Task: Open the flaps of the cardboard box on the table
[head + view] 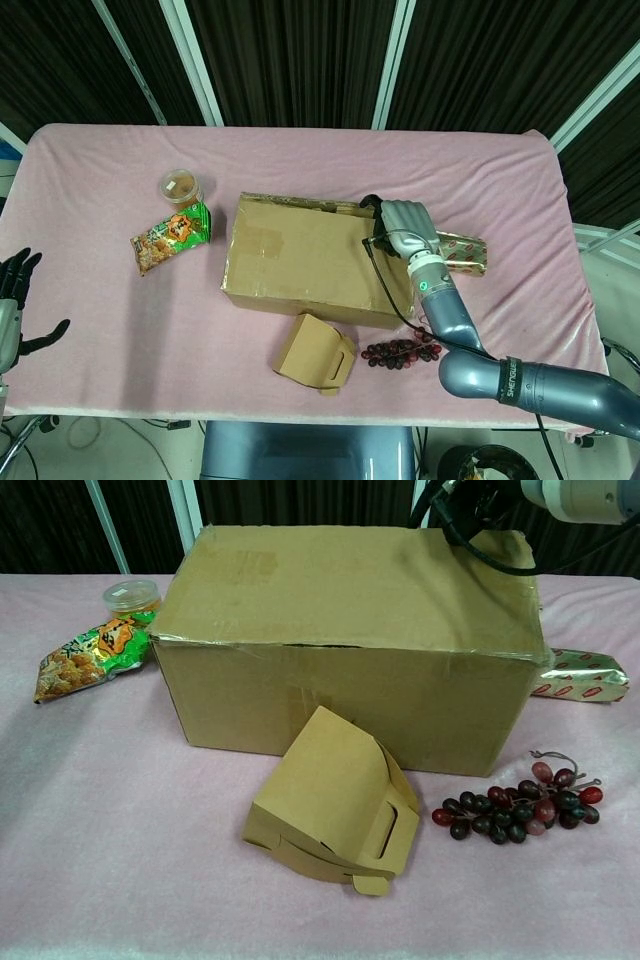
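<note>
Box: large brown corrugated cardboard box [310, 262] sits mid-table on the pink tablecloth [100, 180], its long side running left to right; the top flaps lie flat, and in the chest view the far edge of the top looks lifted a little.
Right hand: the grey-and-black right hand [403, 226] rests on the box's far right top corner, fingers curled down over the far edge; whether they actually clamp the flap cannot be told, since the chest view shows only the wrist and a black cable at the frame's top.
Left hand: the black left hand [18, 300] hangs at the left frame edge, well apart from the box, fingers spread and holding nothing.
Small carton: a small tan folded cardboard carton [335, 802] lies just near of the box's front face.
Grapes: a bunch of dark red grapes [520, 808] lies right of the carton.
Far left: a green snack packet [171, 236] and a clear round tub with orange-brown contents [181, 186] beyond it.
Right side: a red-and-silver foil packet [466, 252] lies beside the box's right end.
</note>
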`<state>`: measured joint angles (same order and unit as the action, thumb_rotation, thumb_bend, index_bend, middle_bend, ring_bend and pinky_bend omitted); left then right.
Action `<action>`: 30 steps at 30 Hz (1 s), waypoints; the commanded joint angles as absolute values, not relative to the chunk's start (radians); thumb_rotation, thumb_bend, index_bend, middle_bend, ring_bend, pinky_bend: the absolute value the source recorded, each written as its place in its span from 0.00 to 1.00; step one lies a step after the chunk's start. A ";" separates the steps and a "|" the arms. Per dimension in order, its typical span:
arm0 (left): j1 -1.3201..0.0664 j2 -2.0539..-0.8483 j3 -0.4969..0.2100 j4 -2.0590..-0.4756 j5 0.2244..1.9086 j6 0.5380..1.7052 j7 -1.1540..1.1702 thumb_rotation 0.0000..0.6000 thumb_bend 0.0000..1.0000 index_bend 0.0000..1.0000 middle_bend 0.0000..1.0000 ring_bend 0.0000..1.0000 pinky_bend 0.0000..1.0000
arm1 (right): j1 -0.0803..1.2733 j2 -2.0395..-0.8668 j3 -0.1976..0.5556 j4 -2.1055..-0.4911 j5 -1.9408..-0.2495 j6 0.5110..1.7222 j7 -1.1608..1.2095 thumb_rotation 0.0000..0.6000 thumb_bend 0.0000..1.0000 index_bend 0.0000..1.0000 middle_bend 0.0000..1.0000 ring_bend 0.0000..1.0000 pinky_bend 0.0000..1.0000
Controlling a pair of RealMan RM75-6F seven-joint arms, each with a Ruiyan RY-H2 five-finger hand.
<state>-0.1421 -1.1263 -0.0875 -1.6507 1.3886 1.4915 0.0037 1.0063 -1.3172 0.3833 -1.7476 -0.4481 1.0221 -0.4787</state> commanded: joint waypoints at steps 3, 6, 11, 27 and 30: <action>-0.141 -1.126 -0.087 -1.652 1.393 1.490 0.004 1.00 0.17 0.00 0.00 0.00 0.00 | 1.010 -1.299 0.424 -1.805 -0.418 1.029 -0.444 1.00 0.91 0.26 0.51 0.60 0.60; -0.141 -1.126 -0.087 -1.653 1.396 1.490 0.004 1.00 0.17 0.00 0.00 0.00 0.00 | 1.014 -1.282 0.447 -1.852 -0.398 1.034 -0.430 1.00 0.91 0.26 0.51 0.60 0.60; -0.139 -1.126 -0.087 -1.653 1.401 1.489 0.004 1.00 0.17 0.00 0.00 0.00 0.00 | 1.025 -1.253 0.481 -1.932 -0.353 1.043 -0.415 1.00 0.91 0.26 0.51 0.60 0.60; -0.137 -1.128 -0.089 -1.653 1.407 1.484 0.009 1.00 0.17 0.00 0.00 0.00 0.00 | 1.062 -1.183 0.550 -2.131 -0.319 1.060 -0.360 1.00 0.91 0.24 0.51 0.60 0.60; -0.137 -1.129 -0.089 -1.653 1.408 1.483 0.010 1.00 0.17 0.00 0.00 0.00 0.00 | 1.069 -1.174 0.560 -2.153 -0.310 1.061 -0.345 1.00 0.91 0.24 0.50 0.60 0.60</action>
